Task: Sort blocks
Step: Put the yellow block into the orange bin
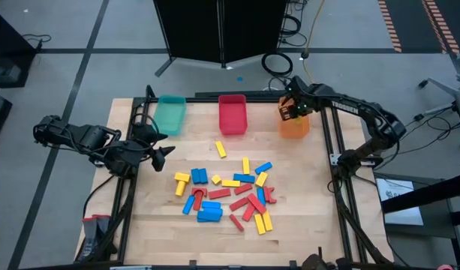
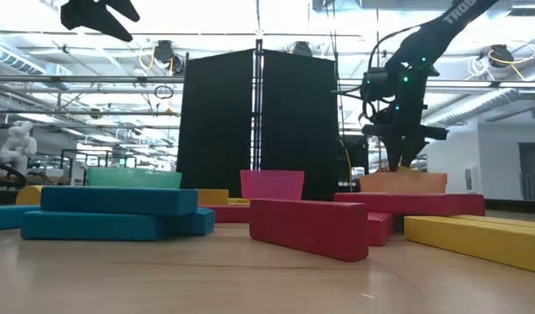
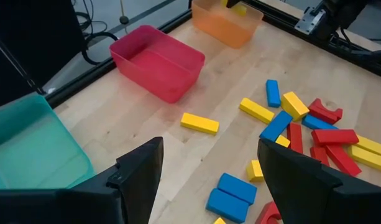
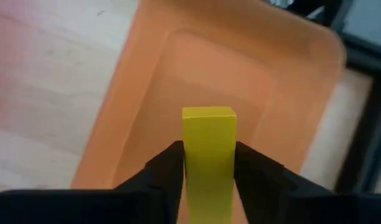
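Note:
My right gripper [image 1: 290, 111] hangs over the orange bin [image 1: 294, 126] at the far right, pointing steeply down, with a yellow block [image 4: 209, 149] between its fingers. The block sits above the bin's inside [image 4: 240, 74]. Several red, yellow and blue blocks [image 1: 230, 191] lie scattered in a loose heap on the middle of the wooden table. One yellow block [image 1: 220, 149] lies apart, nearer the bins. My left gripper [image 1: 166, 152] waits open at the table's left side, raised above it, with nothing between its fingers [image 3: 140, 168]. My right gripper has the yellow block's two long sides [image 4: 189, 163] between its two fingers. The fingers come from above and lie along the block. Its free end [image 4: 209, 115] sticks out past the fingertips toward the bin's floor, and it hangs clear of the bin.
A teal bin [image 1: 169, 114] and a red bin [image 1: 232, 114] stand along the far edge, left of the orange one. A black frame rail [image 1: 331, 150] borders the table on its sides. Bare wood lies between the bins and the heap.

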Motion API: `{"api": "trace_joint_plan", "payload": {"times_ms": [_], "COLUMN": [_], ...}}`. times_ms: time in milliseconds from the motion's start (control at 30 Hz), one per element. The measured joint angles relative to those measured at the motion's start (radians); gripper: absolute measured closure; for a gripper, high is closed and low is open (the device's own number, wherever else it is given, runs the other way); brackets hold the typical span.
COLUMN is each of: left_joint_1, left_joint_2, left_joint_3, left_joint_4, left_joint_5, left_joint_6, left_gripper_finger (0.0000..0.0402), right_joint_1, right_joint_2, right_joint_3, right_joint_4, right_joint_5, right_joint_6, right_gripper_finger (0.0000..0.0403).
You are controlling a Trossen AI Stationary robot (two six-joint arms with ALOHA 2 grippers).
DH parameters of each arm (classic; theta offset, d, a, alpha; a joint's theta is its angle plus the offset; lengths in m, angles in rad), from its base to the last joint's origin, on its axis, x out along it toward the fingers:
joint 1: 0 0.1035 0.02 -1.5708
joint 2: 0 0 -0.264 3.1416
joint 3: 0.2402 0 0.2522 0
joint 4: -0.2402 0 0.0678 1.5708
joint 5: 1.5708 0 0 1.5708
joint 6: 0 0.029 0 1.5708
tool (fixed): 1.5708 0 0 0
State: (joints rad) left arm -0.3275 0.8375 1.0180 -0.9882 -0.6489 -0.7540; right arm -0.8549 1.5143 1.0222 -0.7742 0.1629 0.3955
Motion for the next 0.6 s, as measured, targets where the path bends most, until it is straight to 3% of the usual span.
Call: {"api": "trace_joint_plan", "payload": {"times_ms": [133, 333, 433, 600], "left_joint_1": [0.000, 0.000, 0.000, 0.000], "left_joint_2": [0.000, 0.000, 0.000, 0.000], "left_joint_3": [0.000, 0.000, 0.000, 0.000], "left_joint_4": [0.000, 0.000, -0.001, -0.002], "left_joint_5": [-0.001, -0.006, -0.007, -0.012], "left_joint_6": [0.000, 0.001, 0.001, 0.002], "left_gripper_finger": [0.0134, 0.0134, 0.0134, 0.0134], "right_joint_1": [-0.008, -0.008, 0.010, 0.077], "right_joint_2": [-0.016, -0.037, -0.085, -0.195], "right_joint_3": [0.000, 0.000, 0.000, 0.000], "right_joint_4": [-0.002, 0.008, 0.063, 0.217], "right_joint_5": [0.025, -0.042, -0.226, -0.730], "right_joint_6": [0.000, -0.032, -0.106, -0.070], "right_gripper_finger": [0.0198, 0.0180, 0.0188, 0.0208]}}
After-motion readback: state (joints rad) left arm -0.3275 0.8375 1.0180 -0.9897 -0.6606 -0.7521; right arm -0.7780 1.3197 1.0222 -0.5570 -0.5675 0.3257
